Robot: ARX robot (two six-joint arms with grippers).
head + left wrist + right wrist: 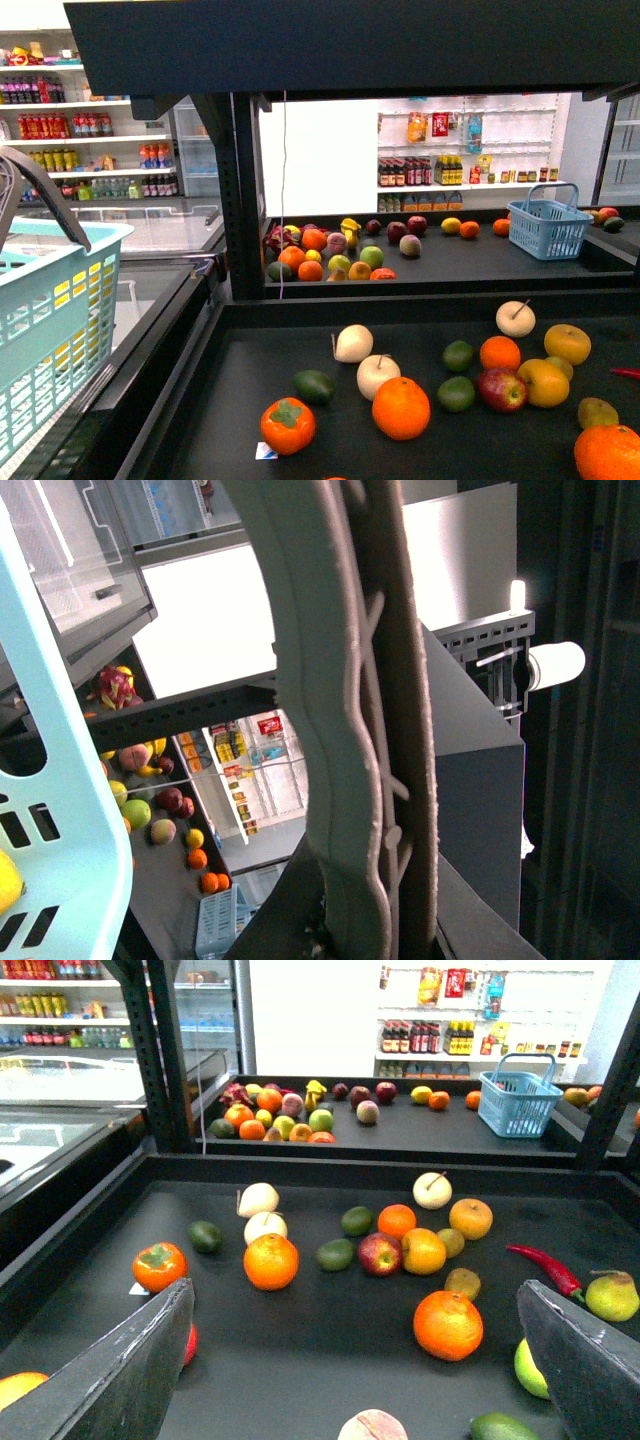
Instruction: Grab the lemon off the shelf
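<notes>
We see the lemon (451, 226) (421, 1094) lying on the far tray of the shelf (330, 290), just beside an orange (469, 229) and near a blue basket (546, 231), well apart from the mixed fruit on the near tray. Our right gripper (355, 1295) hangs over the near tray with its jaws spread wide and nothing between them. Our left wrist view is filled by the handle (350, 730) of a light teal basket (50, 320), and we cannot tell how the left jaws stand.
</notes>
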